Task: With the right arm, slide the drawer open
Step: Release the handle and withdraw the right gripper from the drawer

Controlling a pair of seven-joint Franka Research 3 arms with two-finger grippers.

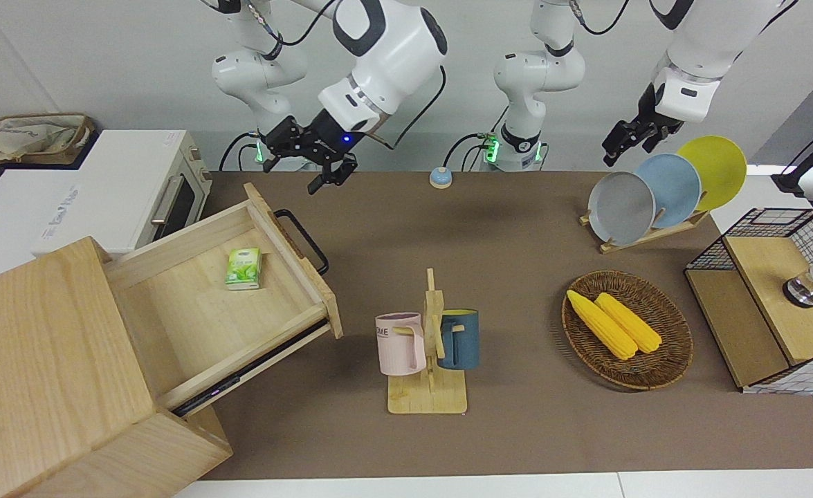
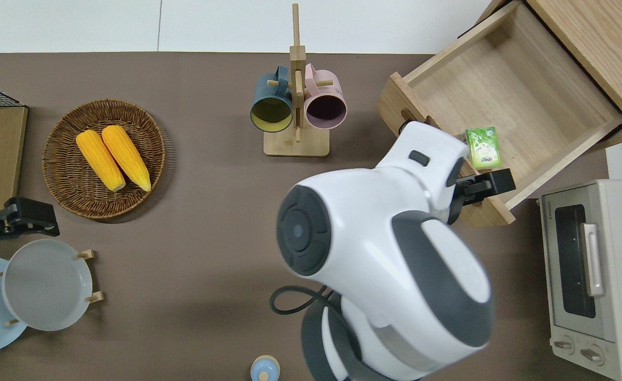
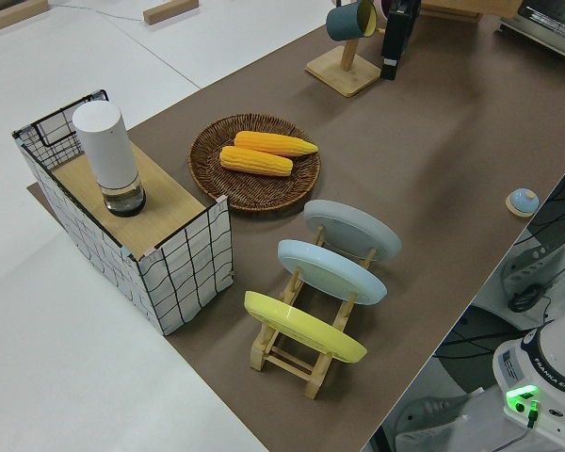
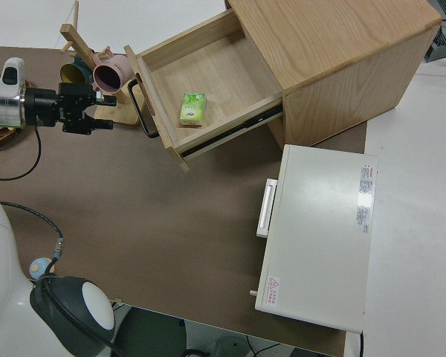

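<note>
The drawer (image 1: 226, 297) stands pulled well out of the pale-wood cabinet (image 1: 46, 366) at the right arm's end of the table (image 1: 517, 429). Its black bar handle (image 1: 302, 241) faces the middle of the table and is free of any grasp. Inside the drawer, close to the front panel, lies a small green packet (image 1: 243, 268). A white toaster oven (image 1: 122, 190) sits beside the cabinet, nearer to the robots.

The right gripper (image 1: 323, 169) is raised in the air, apart from the handle, with its fingers spread and holding nothing; a blue light shows on its wrist. The overhead view places it over the drawer's front corner nearest the robots (image 2: 488, 185), while the white bulk of the right arm (image 2: 385, 264) hides much of the handle there.

Near the middle of the table a wooden mug stand (image 1: 430, 377) carries a pink mug (image 1: 399, 344) and a dark blue mug (image 1: 459, 339). Toward the left arm's end lie a wicker basket (image 1: 662, 373) with two corn cobs (image 1: 614, 324), a rack of plates (image 1: 665, 190) and a black wire-mesh box (image 1: 773, 297). The left arm is parked; the left gripper (image 1: 627, 142) is spread.
</note>
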